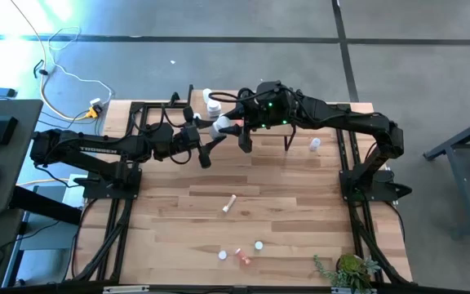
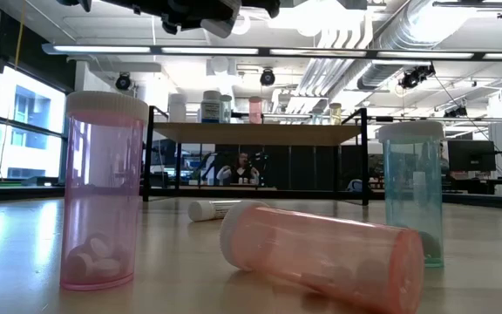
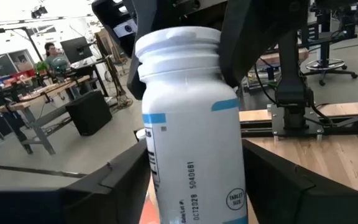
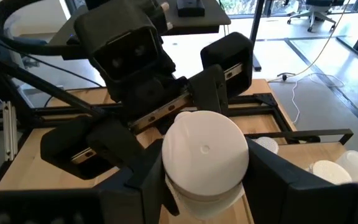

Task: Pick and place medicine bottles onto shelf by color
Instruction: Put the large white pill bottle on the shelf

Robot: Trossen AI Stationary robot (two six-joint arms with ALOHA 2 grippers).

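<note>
A white medicine bottle (image 1: 221, 125) with a blue-banded label hangs roughly upright in the air in front of the shelf (image 2: 260, 133), between my two grippers. My right gripper (image 4: 207, 186) is shut on its cap end. My left gripper (image 3: 197, 180) is open, with one finger on each side of the bottle's body (image 3: 191, 143). Several bottles stand on the shelf's top (image 2: 212, 105). On the table a pink bottle (image 2: 103, 192) and a greenish one (image 2: 412, 192) stand upright, and another pink one (image 2: 321, 253) lies on its side. My right gripper pinches the bottle's white cap (image 4: 204, 149) between its two fingers, one on each side of the cap. The fingers (image 3: 238, 50) come from the table's right, slanting slightly down, at an angle to the bottle's length. The bottle is clear of the table and roughly upright, with its cap tilted toward my right arm.
A white-and-pink bottle (image 1: 229, 203) lies in the middle of the table. Near the front edge there are small bottles (image 1: 223, 255) (image 1: 259, 245) and a pink one (image 1: 242, 258). A small vial (image 1: 314, 144) sits at the far right. A plant (image 1: 349, 269) stands at the front right corner.
</note>
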